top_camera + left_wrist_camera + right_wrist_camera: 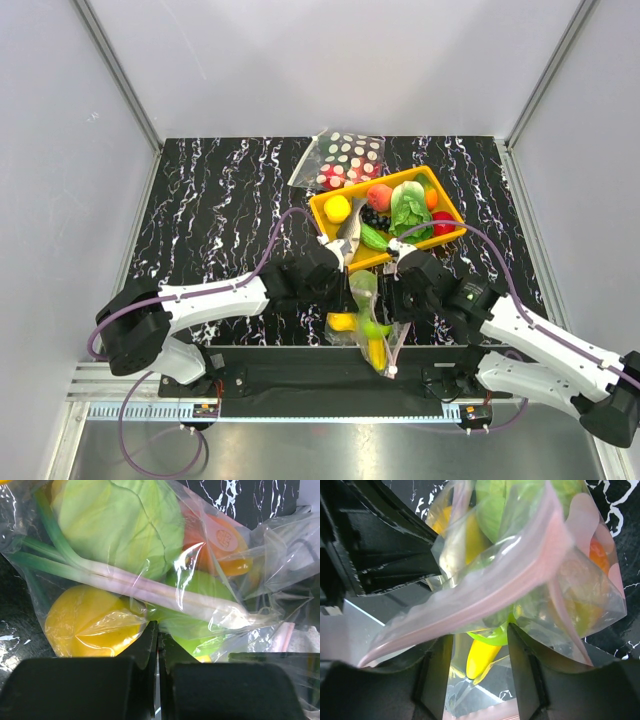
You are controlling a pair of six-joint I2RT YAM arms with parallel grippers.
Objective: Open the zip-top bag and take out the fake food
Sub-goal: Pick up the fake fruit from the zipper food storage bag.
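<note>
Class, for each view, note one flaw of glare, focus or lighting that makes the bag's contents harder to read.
Top external: evenly lit and sharp, but the zip-top bag is small. Left wrist: white glare streaks on the crinkled plastic break up the fake food. Right wrist: the pink zip strip sits close to the lens and blurs, smearing what lies behind.

The zip-top bag (pixel 366 300) lies at the near edge of the table (pixel 220 200), with the left gripper (pixel 335 252) on its left and the right gripper (pixel 402 262) on its right. The fake food (pixel 347 322) is inside it. Behind it sits a tray (pixel 452 207) holding more toy food (pixel 405 205). Behind the tray's left end lies what looks like a second bag (pixel 345 158).
</note>
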